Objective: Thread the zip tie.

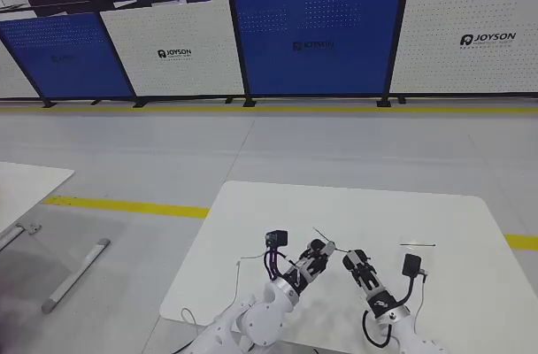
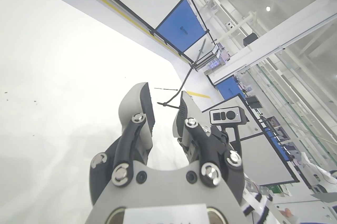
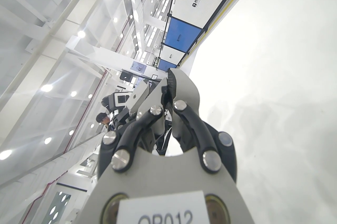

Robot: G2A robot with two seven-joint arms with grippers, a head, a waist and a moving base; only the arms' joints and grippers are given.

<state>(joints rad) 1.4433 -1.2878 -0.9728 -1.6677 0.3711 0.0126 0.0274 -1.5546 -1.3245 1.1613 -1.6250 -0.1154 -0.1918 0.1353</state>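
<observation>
A black zip tie (image 2: 184, 80) is held slanted in the air above the white table (image 1: 251, 265), its head (image 2: 163, 104) low between my left gripper's fingers and its strap rising past the table's far edge. The strap lies against one finger pad (image 2: 182, 105). My left gripper (image 2: 163, 101) is open, and the fingers do not clamp the tie. From above, the tie (image 1: 321, 235) pokes out just beyond the left gripper (image 1: 320, 251). My right gripper (image 1: 353, 259) sits close beside the left one; its fingers (image 3: 171, 77) are shut on the end of the tie.
A second thin black tie (image 1: 418, 245) lies flat on the table farther right, also seen ahead of the left gripper (image 2: 165, 89). The right arm's wrist camera (image 2: 227, 116) stands close by. Another white table (image 1: 21, 190) is at the far left.
</observation>
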